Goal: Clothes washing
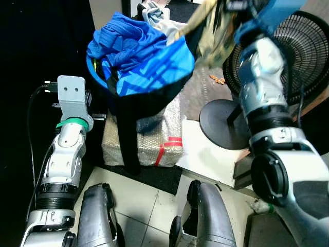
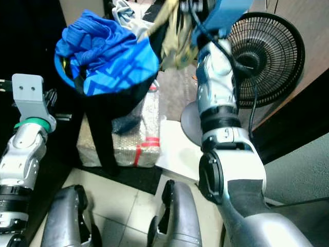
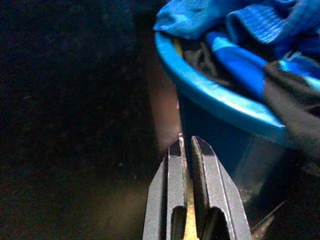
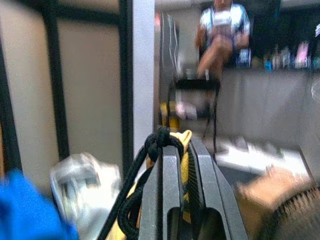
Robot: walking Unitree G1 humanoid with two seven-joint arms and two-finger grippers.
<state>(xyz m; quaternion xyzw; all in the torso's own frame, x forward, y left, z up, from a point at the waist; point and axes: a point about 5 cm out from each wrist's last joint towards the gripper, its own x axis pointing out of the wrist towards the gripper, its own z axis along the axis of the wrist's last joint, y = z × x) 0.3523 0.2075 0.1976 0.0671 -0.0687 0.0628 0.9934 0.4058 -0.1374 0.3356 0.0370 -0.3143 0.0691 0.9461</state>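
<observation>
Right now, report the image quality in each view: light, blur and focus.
Left eye view: sharp on the blue laundry basket, black shadow on the robot's left, lifted yellowish garment smeared. Left wrist view: dim, only the left gripper and basket rim lit. Right wrist view: background and person blurred; right gripper fingers fairly crisp.

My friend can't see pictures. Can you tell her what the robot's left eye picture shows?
The robot's right gripper lifts a yellowish garment, pinched in its fingers, above a blue laundry basket heaped with blue clothes. The basket sits on a bubble-wrapped box, a black fan stands to the right, and the left arm waits beside the basket.
</observation>
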